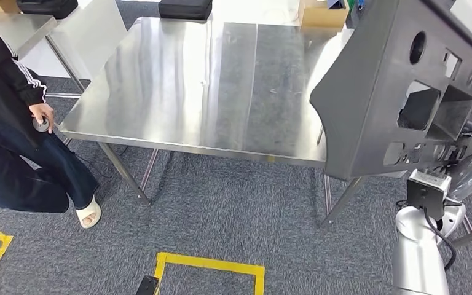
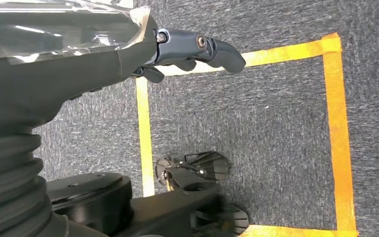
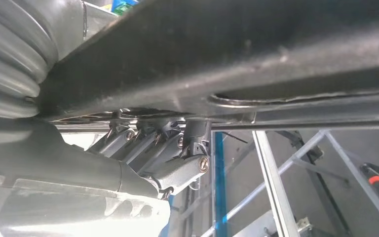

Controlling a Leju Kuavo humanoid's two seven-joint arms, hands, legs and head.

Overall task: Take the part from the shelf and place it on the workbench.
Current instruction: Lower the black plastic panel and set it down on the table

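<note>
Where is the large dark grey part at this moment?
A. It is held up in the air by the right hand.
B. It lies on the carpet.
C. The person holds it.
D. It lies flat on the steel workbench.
A: the part hangs above the workbench edge, and the right hand grips its rim from below.

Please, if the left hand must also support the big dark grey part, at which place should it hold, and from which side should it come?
Probably the lower left edge of the part, coming from below and the robot's left. The panel hangs tilted past the workbench edge. The right hand grips its right rim, so the far corner hangs unsupported. The left hand hangs free above the floor.
</note>
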